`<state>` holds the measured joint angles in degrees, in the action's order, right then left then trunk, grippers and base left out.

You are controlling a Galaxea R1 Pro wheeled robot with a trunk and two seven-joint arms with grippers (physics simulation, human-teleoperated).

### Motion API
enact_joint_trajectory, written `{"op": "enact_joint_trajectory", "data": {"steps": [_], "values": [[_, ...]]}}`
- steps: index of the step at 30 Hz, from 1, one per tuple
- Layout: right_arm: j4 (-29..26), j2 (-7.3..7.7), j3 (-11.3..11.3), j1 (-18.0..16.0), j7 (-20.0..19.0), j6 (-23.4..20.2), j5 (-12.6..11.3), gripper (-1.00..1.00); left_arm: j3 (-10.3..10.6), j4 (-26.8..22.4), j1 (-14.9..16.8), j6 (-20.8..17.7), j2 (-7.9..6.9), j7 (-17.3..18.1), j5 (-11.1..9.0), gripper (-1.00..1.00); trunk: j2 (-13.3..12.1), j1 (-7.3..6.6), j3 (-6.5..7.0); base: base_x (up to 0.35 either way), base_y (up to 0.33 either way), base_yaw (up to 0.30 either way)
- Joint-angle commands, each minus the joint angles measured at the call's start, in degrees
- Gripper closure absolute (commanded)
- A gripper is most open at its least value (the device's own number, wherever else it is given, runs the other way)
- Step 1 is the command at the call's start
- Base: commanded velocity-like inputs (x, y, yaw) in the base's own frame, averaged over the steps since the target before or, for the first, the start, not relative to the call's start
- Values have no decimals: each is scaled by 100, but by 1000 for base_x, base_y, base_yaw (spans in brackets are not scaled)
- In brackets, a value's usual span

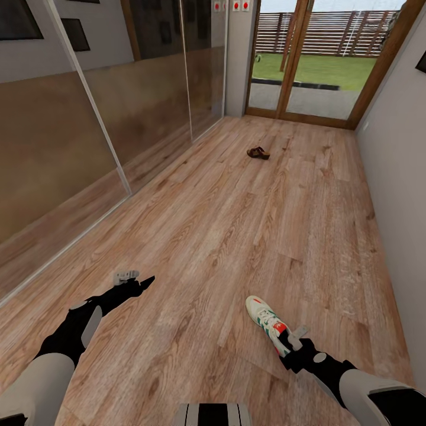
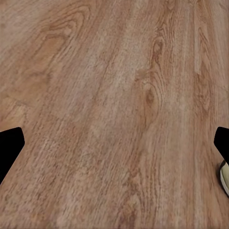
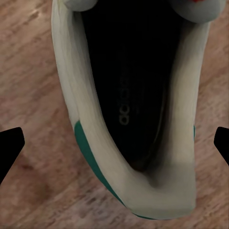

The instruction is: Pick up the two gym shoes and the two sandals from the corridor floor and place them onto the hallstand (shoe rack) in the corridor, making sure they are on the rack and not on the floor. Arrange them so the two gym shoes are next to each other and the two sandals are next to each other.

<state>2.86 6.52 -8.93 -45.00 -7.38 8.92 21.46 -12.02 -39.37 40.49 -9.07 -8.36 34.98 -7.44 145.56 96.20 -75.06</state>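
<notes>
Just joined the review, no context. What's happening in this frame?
The robot is in a corridor collecting footwear. Its right gripper hangs over the heel of a gym shoe on the wood floor; the right wrist view looks straight into the shoe's opening, fingers apart on either side. The left gripper hangs open above bare floor. A dark sandal lies farther off, near the glass door.

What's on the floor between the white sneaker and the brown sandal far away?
Nothing. In the head view, just bare wood floor stretches from the gym shoe near the right tool up to the sandal.
</notes>
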Motion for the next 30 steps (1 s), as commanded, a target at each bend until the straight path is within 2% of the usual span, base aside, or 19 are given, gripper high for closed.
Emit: {"op": "enact_joint_trajectory", "data": {"steps": [1,14,30], "values": [[21,3,-45,-9,-9,40,-31,-100,-11,0,3,-60,1,26,-56,-100,2,-1,-4,0,0,0],[21,162,-39,-9,-9,44,-44,-100,-11,0,3,-60,1,22,-56,-100,2,-1,-4,0,0,0],[21,190,-39,-9,-9,64,-46,-100,-11,7,3,-60,1,18,-56,-100,2,-1,-4,0,0,0]]}}
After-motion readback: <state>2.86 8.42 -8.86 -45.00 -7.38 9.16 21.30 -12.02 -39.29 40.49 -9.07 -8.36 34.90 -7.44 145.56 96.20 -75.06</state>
